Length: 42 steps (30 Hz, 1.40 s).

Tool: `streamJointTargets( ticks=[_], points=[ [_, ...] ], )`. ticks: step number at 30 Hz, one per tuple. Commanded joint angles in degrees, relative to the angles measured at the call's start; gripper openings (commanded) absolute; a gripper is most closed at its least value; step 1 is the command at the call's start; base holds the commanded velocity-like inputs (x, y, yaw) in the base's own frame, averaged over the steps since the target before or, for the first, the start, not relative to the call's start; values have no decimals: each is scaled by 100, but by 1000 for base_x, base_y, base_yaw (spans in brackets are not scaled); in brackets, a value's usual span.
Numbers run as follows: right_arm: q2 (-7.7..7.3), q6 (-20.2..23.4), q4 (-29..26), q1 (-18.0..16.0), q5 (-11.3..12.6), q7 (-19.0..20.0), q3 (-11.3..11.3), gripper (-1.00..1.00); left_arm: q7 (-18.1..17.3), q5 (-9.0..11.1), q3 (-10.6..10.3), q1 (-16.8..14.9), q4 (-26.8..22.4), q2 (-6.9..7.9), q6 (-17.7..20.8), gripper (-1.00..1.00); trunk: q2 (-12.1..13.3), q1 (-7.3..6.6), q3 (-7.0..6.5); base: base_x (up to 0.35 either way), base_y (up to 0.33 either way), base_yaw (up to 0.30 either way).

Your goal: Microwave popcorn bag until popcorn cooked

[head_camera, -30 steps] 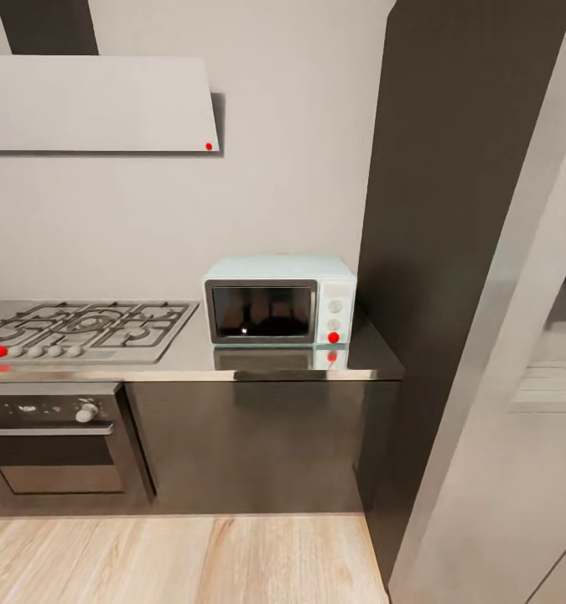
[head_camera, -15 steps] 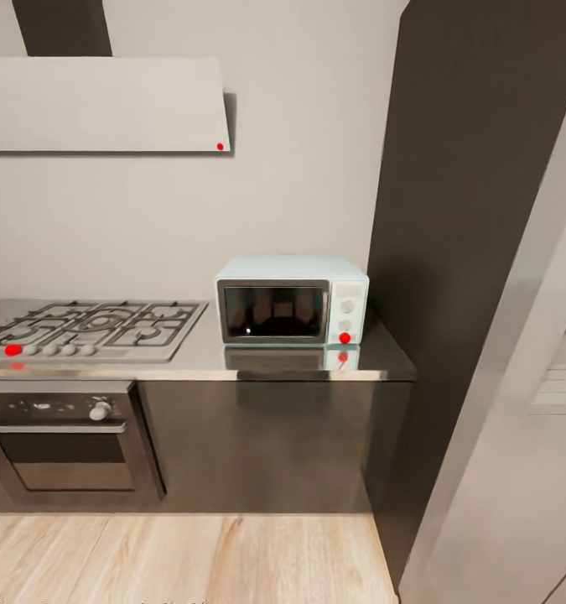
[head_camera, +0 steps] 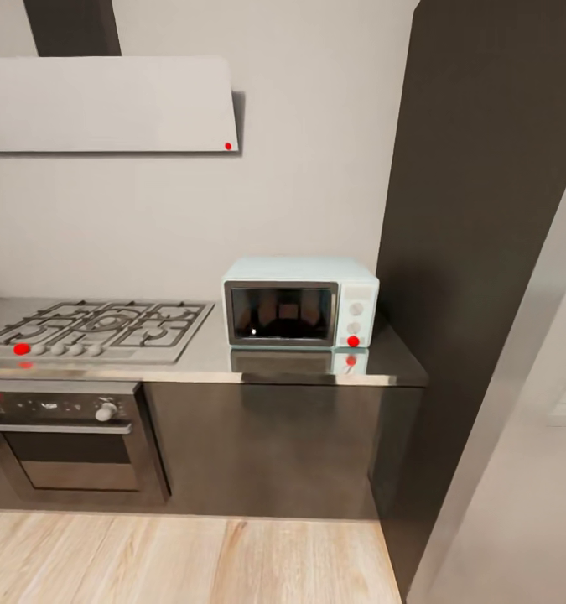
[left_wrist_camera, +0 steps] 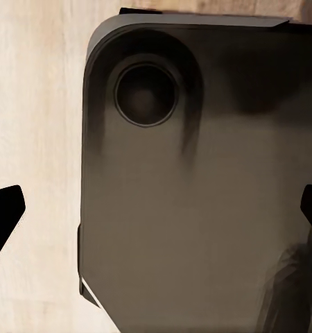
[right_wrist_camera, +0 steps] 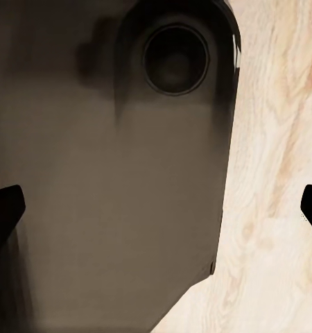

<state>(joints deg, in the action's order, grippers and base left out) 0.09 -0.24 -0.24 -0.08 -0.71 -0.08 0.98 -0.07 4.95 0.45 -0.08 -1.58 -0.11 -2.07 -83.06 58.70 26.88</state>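
Microwave ahead on the table

Microwave, small pale blue-white box with dark glass door, sits shut on the glossy grey steel table, beside the gas hob. My left end effector and right end effector hang wide open, empty, above the dark robot base and pale wooden floor.

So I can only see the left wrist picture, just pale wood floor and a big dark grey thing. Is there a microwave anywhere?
Observer: Yes. In the head view a small boxy pale blue-white microwave stands at the right end of the glossy grey countertop.
Operator: Is its door open?
Observer: No, its dark glass door is shut.
Operator: What's beside it?
Observer: A steel gas hob with black grates, to its left.
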Motion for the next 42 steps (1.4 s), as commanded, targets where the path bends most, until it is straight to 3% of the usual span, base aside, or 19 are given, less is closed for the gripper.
streamJointTargets(
  ticks=[1, 12, 35, 38, 40, 42],
  points=[
    [0, -3, -2, -1, -8, -1, 8, 100, -1, 51, 0, -1, 1, 0, -13, 100, -2, 3, 5, 287, 0, 0],
    [0, -3, -2, -1, -9, -1, 8, 100, -2, 50, -1, -1, 0, 1, -19, 100, -2, 3, 5, 287, 0, 0],
    [0, -172, -75, -1, -25, 38, 2, 100, 7, 50, 8, -1, 0, -6, -21, 100, -2, 3, 5, 6, 0, 0],
    [11, -146, -1030, -1, -22, 95, 13, 100, 7, 50, 8, -1, 0, -6, -21, 100, -2, 3, 5, 0, 0, 0],
    [11, 101, -2013, -1, -9, 117, 369, 100, 7, 50, 8, -1, 0, -6, -21, 100, -2, 3, 5, 0, 0, 0],
    [11, 329, -2531, -1, -3, 120, 701, 100, 7, 50, 8, -1, 0, -6, -21, 100, -2, 3, 5, 0, 0, 0]
  ],
)
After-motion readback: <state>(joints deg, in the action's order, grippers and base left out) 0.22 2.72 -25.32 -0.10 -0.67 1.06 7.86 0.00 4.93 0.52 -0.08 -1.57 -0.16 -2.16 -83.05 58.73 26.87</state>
